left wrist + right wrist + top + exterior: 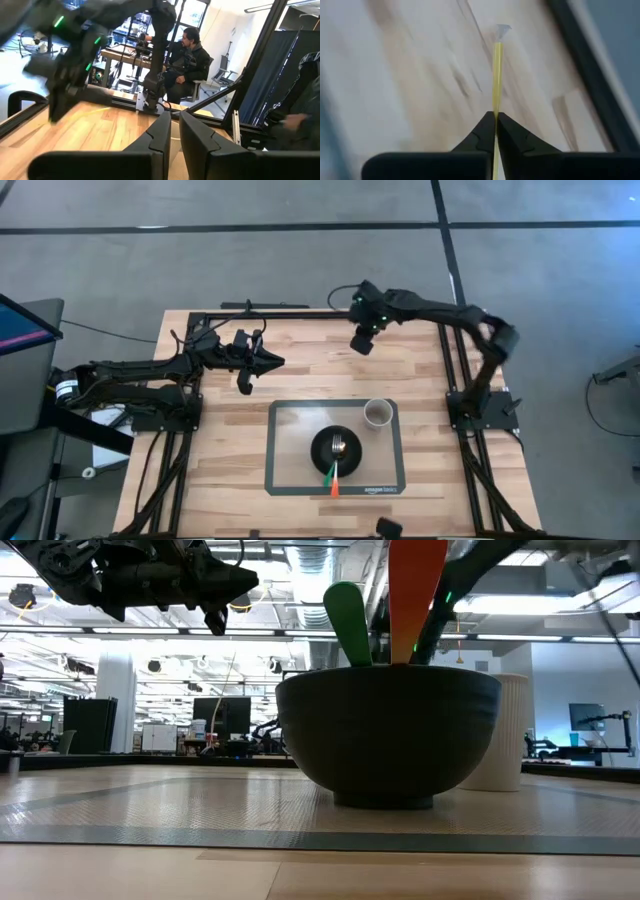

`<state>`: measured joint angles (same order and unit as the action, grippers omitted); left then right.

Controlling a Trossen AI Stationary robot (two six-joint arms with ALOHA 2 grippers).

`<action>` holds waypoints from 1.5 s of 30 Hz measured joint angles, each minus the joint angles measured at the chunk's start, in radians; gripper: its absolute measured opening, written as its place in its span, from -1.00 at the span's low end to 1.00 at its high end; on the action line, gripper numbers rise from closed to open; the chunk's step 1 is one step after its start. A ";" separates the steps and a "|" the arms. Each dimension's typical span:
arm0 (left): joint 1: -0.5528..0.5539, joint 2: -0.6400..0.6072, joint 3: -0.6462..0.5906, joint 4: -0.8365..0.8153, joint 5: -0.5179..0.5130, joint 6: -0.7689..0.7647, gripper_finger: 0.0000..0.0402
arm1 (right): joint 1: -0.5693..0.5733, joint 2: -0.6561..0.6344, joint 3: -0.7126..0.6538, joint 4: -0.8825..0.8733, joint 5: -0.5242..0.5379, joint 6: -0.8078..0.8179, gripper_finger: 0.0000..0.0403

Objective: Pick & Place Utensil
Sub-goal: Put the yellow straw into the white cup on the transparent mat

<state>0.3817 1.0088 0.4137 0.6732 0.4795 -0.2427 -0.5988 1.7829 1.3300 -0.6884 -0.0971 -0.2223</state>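
My right gripper hovers over the table's far middle, shut on a thin yellow utensil that I see edge-on. A black bowl stands on a grey mat. Inside it are a metal fork and utensils with a green handle and an orange handle that lean on its near rim. My left gripper is shut and holds nothing; it hangs in the air left of the mat's far edge. My right gripper pinches the yellow utensil's handle between its two fingers. The handle runs along the fingers and sticks out ahead of them, ending in a pale tip. The utensil is lifted clear of the wooden table.
A pale cup stands on the mat's far right corner, next to the bowl. A black frame borders the table's far edge and sides. Bare wood lies left of the mat. A person sits beyond the table.
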 joint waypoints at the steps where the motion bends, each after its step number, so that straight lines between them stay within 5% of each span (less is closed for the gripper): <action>1: 0.000 0.000 0.000 0.000 0.000 0.000 -0.80 | 0.017 -0.045 0.000 0.000 -0.008 0.033 -0.97; 7: 0.000 0.000 0.000 -0.003 0.000 0.000 -0.80 | 0.173 -0.330 0.002 0.029 -0.035 0.159 -0.99; 11: -0.001 0.000 0.000 -0.005 0.000 0.000 -0.80 | 0.323 -0.514 -0.069 0.235 0.006 0.197 -0.99; 21: -0.016 0.000 -0.002 -0.037 0.000 -0.001 -0.80 | 0.677 -0.803 -0.541 0.636 0.378 0.362 -0.99; 30: -0.018 0.000 -0.002 -0.037 0.000 -0.001 -0.80 | 0.783 -0.854 -0.690 0.852 0.569 0.421 -0.98; 38: -0.018 0.000 -0.002 -0.037 0.000 -0.001 -0.80 | 0.783 -0.896 -0.633 0.860 0.571 0.358 -0.99; 45: -0.018 0.000 -0.002 -0.037 0.000 -0.001 -0.80 | 0.783 -0.787 -0.634 0.722 0.563 0.507 -0.99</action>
<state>0.3637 1.0088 0.4122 0.6362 0.4793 -0.2436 0.1844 0.9961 0.6956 0.0334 0.4659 0.2844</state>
